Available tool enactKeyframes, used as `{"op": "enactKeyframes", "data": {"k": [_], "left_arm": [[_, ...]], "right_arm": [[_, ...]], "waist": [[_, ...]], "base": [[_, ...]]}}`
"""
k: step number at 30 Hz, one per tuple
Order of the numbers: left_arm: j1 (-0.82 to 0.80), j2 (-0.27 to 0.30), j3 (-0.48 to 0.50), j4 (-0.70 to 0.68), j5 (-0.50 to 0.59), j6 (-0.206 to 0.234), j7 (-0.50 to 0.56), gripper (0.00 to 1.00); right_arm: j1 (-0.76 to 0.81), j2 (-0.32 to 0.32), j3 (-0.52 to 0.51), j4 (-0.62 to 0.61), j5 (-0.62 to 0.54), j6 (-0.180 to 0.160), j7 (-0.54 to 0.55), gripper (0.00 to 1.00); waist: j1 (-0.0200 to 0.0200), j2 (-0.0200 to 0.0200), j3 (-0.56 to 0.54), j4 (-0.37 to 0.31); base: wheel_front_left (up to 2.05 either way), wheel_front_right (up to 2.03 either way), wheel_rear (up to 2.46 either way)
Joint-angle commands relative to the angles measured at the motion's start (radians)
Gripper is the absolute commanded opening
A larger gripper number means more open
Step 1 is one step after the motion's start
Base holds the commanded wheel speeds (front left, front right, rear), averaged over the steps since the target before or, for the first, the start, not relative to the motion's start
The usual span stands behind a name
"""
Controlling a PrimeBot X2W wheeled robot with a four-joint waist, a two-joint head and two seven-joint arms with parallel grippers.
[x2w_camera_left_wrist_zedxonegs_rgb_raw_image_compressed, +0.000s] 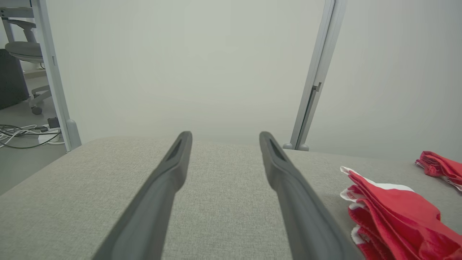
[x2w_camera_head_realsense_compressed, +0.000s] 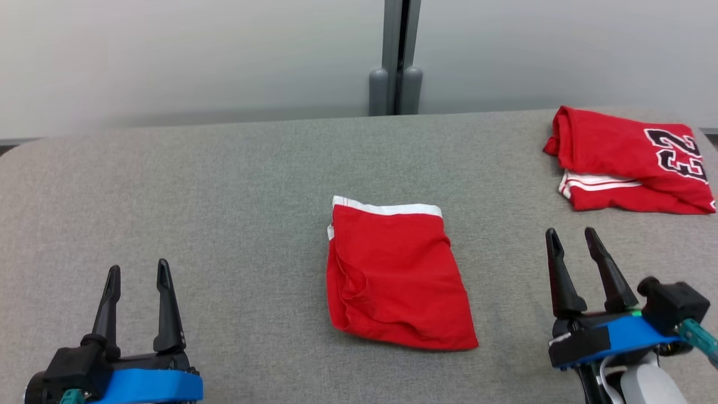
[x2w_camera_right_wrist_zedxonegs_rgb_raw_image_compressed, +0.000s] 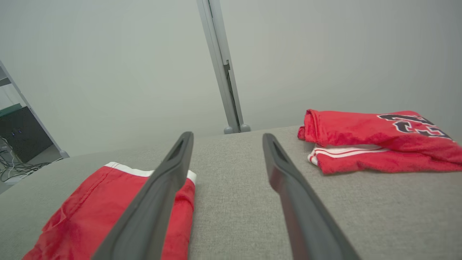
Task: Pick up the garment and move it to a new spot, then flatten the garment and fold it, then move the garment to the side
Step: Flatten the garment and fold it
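Folded red garment (x2w_camera_head_realsense_compressed: 395, 275) — between left tool (x2w_camera_head_realsense_compressed: 138, 266) and right tool (x2w_camera_head_realsense_compressed: 571, 231), both splayed.

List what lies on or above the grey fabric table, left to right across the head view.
Open left hand → folded red garment with a white band → folded red jersey with black numerals. The open right hand spans the same stretch as the jersey, nearer the camera, so it is unranked.

The left gripper (x2w_camera_head_realsense_compressed: 138, 266) carries two long, tapering, matt dark-grey fingers (x2w_camera_head_realsense_compressed: 166, 314), each with a slot-like hollow near its tip, rising from a black housing (x2w_camera_head_realsense_compressed: 73, 367) wrapped by a bright blue band (x2w_camera_head_realsense_compressed: 151, 386). The right gripper (x2w_camera_head_realsense_compressed: 571, 231) matches. At its four o'clock sit a boxy black module (x2w_camera_head_realsense_compressed: 673, 306), a teal connector (x2w_camera_head_realsense_compressed: 698, 336), and what may be a white cable (x2w_camera_head_realsense_compressed: 604, 377) beside a pale forearm (x2w_camera_head_realsense_compressed: 648, 387).
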Motion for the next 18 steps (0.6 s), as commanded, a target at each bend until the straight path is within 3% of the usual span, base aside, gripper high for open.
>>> {"op": "enactKeyframes", "data": {"k": [1,18], "left_arm": [[0.01,0.0,0.004,0.002,0.006,-0.001,-0.004,1.0],[0.071,0.014,-0.01,0.028,0.045,-0.001,-0.004,1.0]], "right_arm": [[0.026,0.005,-0.009,-0.01,-0.013,0.0,-0.004,1.0],[0.17,0.041,-0.051,-0.082,-0.136,0.0,-0.004,1.0]], "waist": [[0.0,0.0,-0.015,-0.012],[0.0,0.0,-0.106,-0.041]], "base": [[0.0,0.0,0.0],[0.0,0.0,0.0]]}}
